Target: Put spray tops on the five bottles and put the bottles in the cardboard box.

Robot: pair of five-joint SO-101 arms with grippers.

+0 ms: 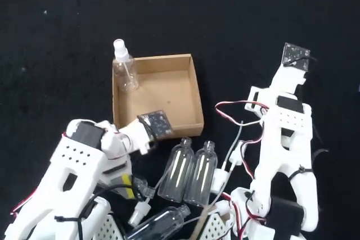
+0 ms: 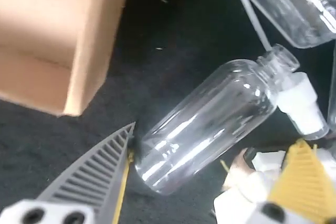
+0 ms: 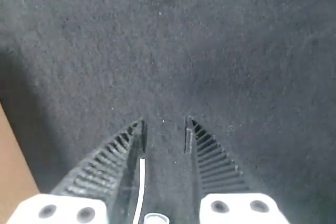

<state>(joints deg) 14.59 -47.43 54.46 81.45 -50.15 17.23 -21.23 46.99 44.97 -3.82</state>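
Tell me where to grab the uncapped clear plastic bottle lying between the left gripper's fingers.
Grip the clear plastic bottle across the middle of its round body, probably from above. It lies on its side with its flanks free, and the open left gripper straddles it; the narrow neck gives little hold.

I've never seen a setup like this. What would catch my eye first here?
Probably the clear plastic: a capped bottle stands in the far left corner of the cardboard box, and two capless bottles lie side by side just in front of it. A fourth bottle lies between the open fingers of the left hand, a loose spray top beside its bare neck.
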